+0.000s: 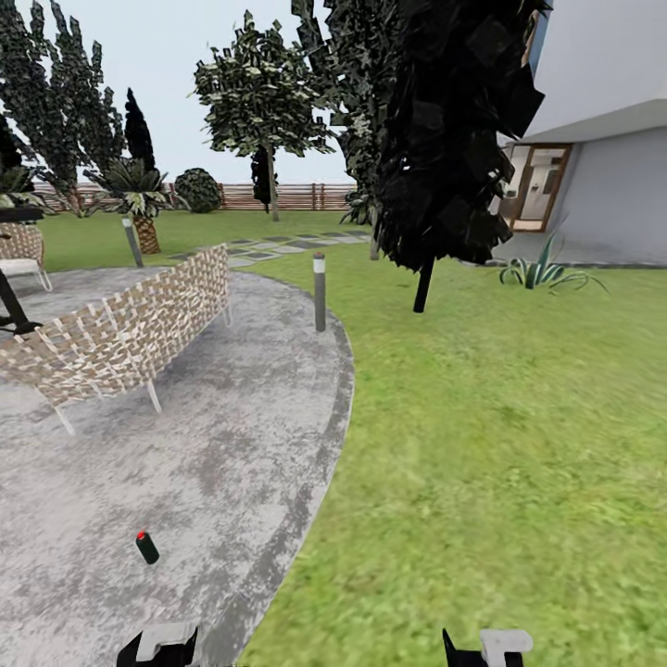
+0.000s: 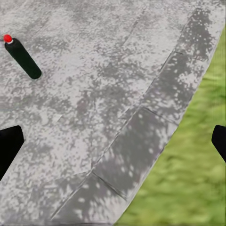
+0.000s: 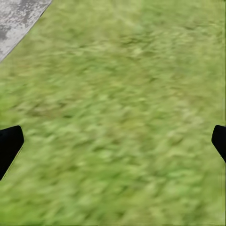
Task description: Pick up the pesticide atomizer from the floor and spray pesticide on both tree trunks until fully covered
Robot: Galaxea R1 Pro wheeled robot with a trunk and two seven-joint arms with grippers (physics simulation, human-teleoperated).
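Observation:
The pesticide atomizer (image 1: 146,547) is a small dark green canister with a red cap, standing upright on the grey paving (image 1: 185,445), just ahead of my left gripper (image 1: 157,646). In the left wrist view the atomizer (image 2: 21,57) stands apart from the open left gripper (image 2: 113,143), whose black fingertips (image 2: 8,146) are spread wide with nothing between them. My right gripper (image 1: 488,646) hangs over the lawn; in its wrist view the right gripper (image 3: 113,143) is open above grass. A leafy tree (image 1: 267,93) with a pale trunk (image 1: 273,196) stands far back by the fence.
A woven wicker bench (image 1: 120,333) stands on the paving at left. Two grey bollard lights (image 1: 320,292) (image 1: 132,241) edge the path. A near-black tree (image 1: 435,139) rises ahead on the lawn (image 1: 500,417). A palm (image 1: 139,199), a spiky plant (image 1: 542,271) and the house (image 1: 593,139) lie beyond.

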